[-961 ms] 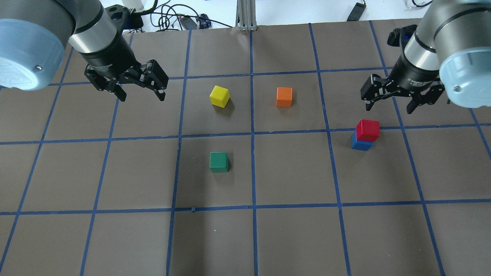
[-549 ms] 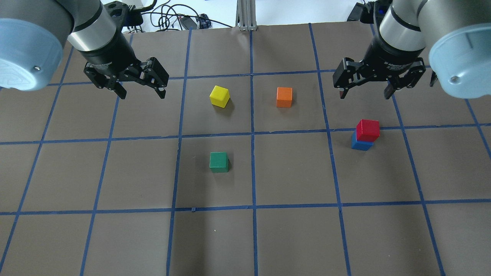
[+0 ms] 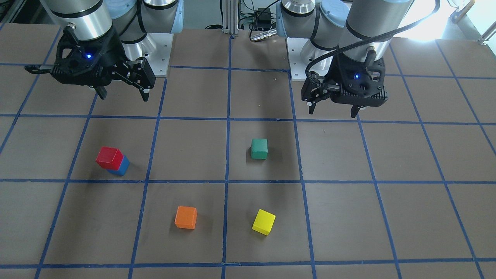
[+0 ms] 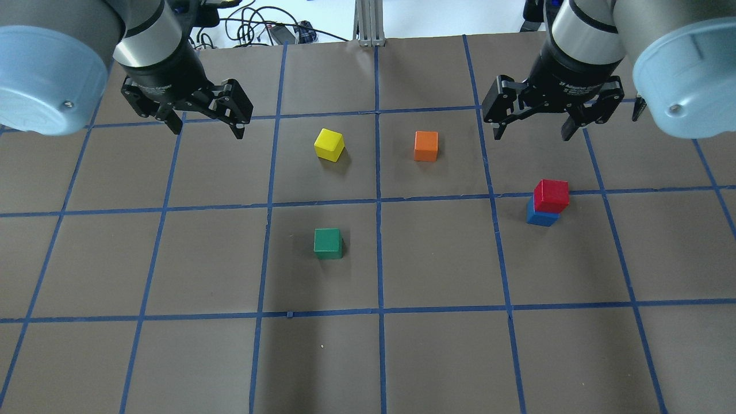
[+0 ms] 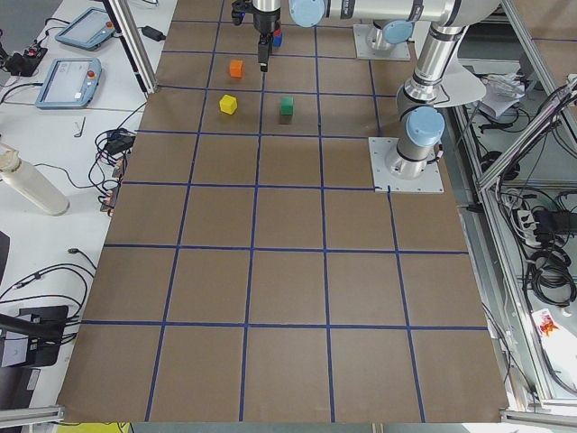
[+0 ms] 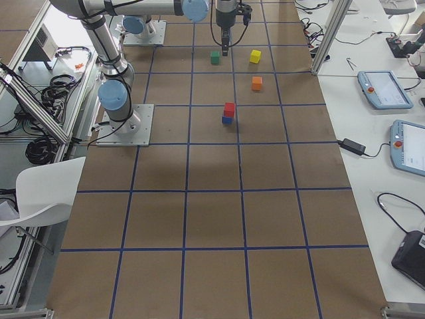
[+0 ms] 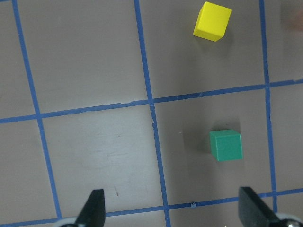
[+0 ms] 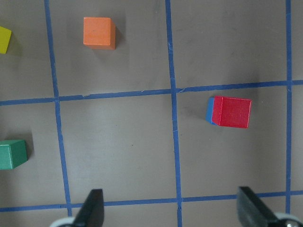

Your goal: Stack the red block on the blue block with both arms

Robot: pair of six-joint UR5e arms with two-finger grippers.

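The red block (image 4: 551,195) sits on top of the blue block (image 4: 540,218), slightly offset, on the right side of the table; nothing holds it. The stack also shows in the front view, red block (image 3: 109,157) over blue block (image 3: 122,166), and in the right wrist view, red block (image 8: 233,112) over blue block (image 8: 209,110). My right gripper (image 4: 532,136) is open and empty, raised beyond the stack and apart from it. My left gripper (image 4: 206,129) is open and empty, raised at the far left.
A yellow cube (image 4: 329,144), an orange cube (image 4: 426,145) and a green cube (image 4: 328,242) stand singly mid-table. Cables (image 4: 259,26) and a metal post (image 4: 368,23) lie beyond the far edge. Blue tape lines grid the brown mat.
My right gripper has moved away from the stack, toward the far edge and to the left, still open. My left gripper has shifted slightly toward the far edge. The blocks have not moved.
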